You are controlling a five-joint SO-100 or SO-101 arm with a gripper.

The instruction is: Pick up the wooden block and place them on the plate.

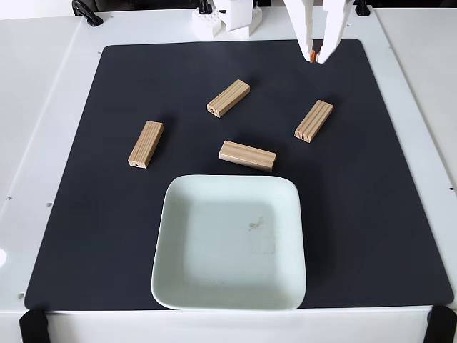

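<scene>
In the fixed view your gripper (pixel 318 56) hangs at the mat's (pixel 78 214) far edge, fingers nearly together and holding nothing. The nearest wooden block (pixel 314 121) lies just below it toward the plate (pixel 166 214), long axis diagonal. The arm's upper part is cut off, so the gripper's height is hard to judge.

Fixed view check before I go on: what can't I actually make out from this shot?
- Gripper: the top edge cuts off the arm above the fingertips, and the fingertips sit so close together that open or shut is unclear.
- White arm base: cropped by the top edge.
- Speck on the plate: too small to tell whether it is a stain or debris.
- Four wooden blocks: undersides hidden against the black mat.
</scene>
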